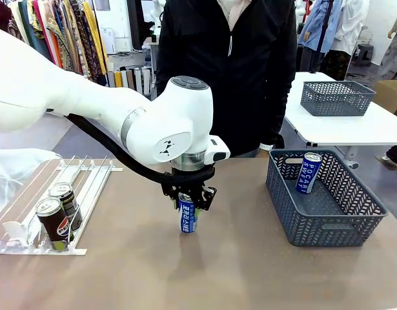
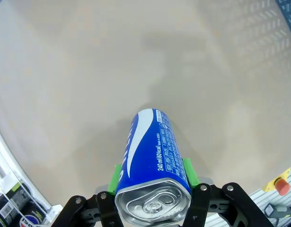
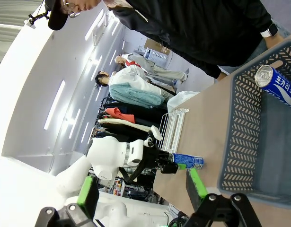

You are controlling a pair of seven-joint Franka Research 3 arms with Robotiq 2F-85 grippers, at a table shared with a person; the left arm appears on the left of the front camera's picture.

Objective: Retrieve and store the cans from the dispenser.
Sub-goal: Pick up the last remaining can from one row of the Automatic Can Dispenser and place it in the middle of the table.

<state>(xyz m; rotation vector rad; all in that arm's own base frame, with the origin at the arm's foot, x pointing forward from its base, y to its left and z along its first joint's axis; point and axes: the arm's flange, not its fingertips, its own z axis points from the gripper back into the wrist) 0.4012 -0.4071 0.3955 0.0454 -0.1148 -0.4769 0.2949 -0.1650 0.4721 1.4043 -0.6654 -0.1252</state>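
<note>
**Front view: one can stored, one carried, two waiting**

On the desk (image 1: 250, 278), the grey basket (image 1: 327, 236) at right holds one blue can (image 1: 308, 172). The dispenser (image 1: 88, 181) at left has two black cans (image 1: 58, 216) in its lanes. Mid-desk, the left claw (image 1: 187, 205) is clamped from above on the second blue can (image 1: 187, 221), held upright.

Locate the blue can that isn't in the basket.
Front view: the blue can stands upright at mid-table, shut in the left gripper's jaws, with the dispenser to the robot's left and the basket to its right.
</note>
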